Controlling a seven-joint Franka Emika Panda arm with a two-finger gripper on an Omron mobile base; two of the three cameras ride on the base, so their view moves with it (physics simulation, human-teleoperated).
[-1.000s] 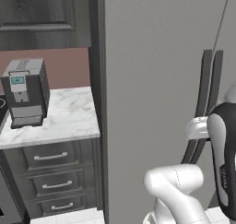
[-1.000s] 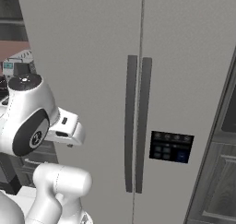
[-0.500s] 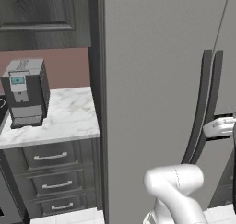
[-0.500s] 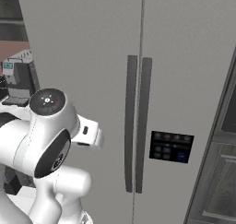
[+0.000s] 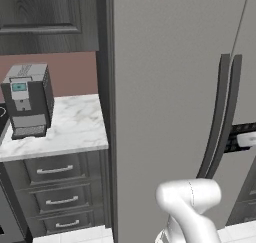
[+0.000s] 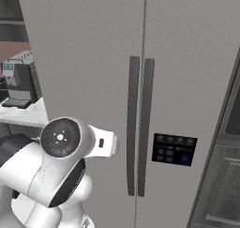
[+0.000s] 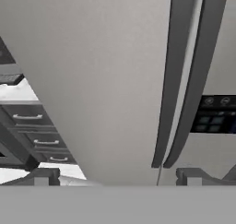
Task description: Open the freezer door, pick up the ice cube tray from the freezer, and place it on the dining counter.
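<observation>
Fingers (image 7: 41, 176) apart, matte grey freezer door (image 7: 101, 80)

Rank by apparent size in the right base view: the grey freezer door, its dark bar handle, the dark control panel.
1. grey freezer door
2. dark bar handle
3. dark control panel

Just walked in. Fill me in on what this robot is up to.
The white arm is reaching toward the tall grey freezer, whose two doors are both shut. Its end effector is open, holds nothing, and faces the lower ends of the two dark bar handles; the left one belongs to the freezer door. It has not gripped a handle yet. To the left, a coffee machine sits on a marble counter.
</observation>
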